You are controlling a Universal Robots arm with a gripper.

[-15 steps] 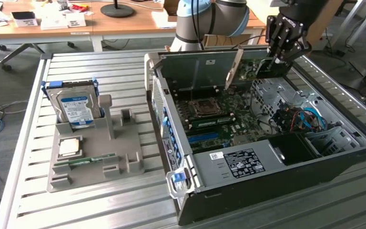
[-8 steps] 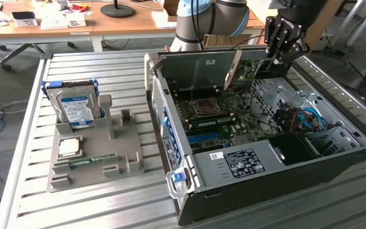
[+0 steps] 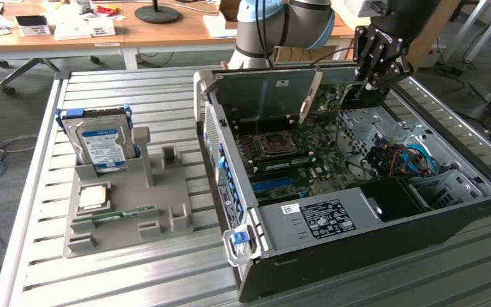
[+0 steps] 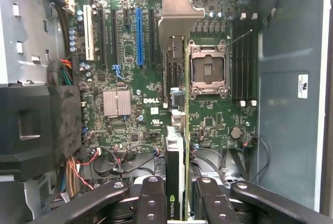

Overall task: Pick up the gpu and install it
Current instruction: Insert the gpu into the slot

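Gripper: the gripper (image 3: 367, 86) hung over the far end of the open computer case (image 3: 373, 246), its fingers (image 4: 152, 193) pinching the gpu, one on each face
GPU: the gpu (image 3: 335, 97) was held on edge above the motherboard (image 3: 301, 160), with its silver bracket (image 3: 311, 96) at the end away from the gripper
Wrist view: the gpu (image 4: 176, 151) was seen edge-on, its line running between the blue slot (image 4: 139, 36) and the CPU socket (image 4: 208, 70)
Contact: could not tell whether the card's lower edge touched any slot
Desk: the slatted metal desk (image 3: 143, 102) carried the case and, to the exterior view's left, a grey holder (image 3: 177, 185)
Holder: a hard drive (image 3: 100, 144) stood upright in it and a green RAM stick (image 3: 113, 216) stood on its long edge near its front edge
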